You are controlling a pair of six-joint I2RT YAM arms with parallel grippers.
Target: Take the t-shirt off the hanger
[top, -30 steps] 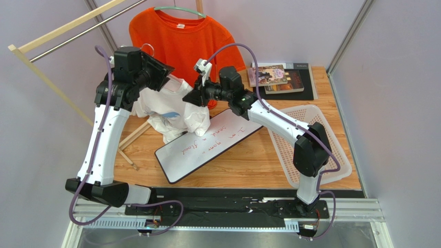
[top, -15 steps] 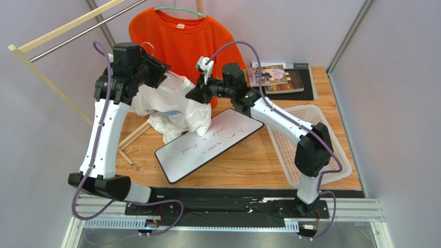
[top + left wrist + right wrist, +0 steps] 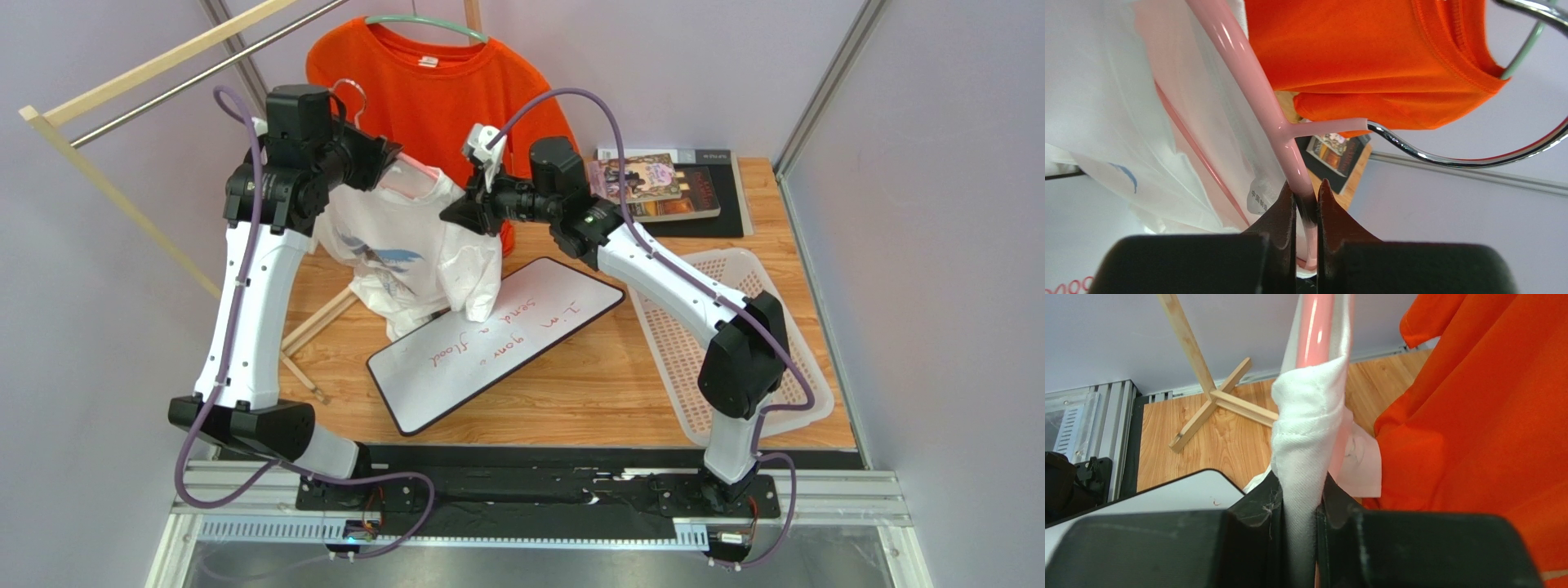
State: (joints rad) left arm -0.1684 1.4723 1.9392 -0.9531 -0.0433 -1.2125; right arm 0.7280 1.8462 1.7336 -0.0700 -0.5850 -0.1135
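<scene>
A white t-shirt (image 3: 405, 251) hangs on a pink hanger (image 3: 413, 169) held up between my two arms. My left gripper (image 3: 368, 157) is shut on the hanger's pink bar (image 3: 1247, 79), pinching it between the fingertips (image 3: 1307, 199) just below the metal hook (image 3: 1475, 156). The shirt's white cloth (image 3: 1106, 122) drapes to the left of that bar. My right gripper (image 3: 451, 214) is shut on a bunched fold of the t-shirt (image 3: 1309, 429) at the hanger's other end, where the pink bar (image 3: 1315, 331) pokes out above the cloth. Its jaws (image 3: 1300, 496) squeeze the fabric.
An orange t-shirt (image 3: 429, 98) on a green hanger hangs right behind, close to both grippers. A wooden rack (image 3: 135, 86) stands at the left, its foot (image 3: 1211, 392) on the table. A whiteboard (image 3: 491, 337), a white basket (image 3: 736, 343) and books (image 3: 662, 184) lie below.
My left gripper has closed on the pink hanger bar. Both arms have lifted slightly, and the white t-shirt now hangs more spread out between them.
</scene>
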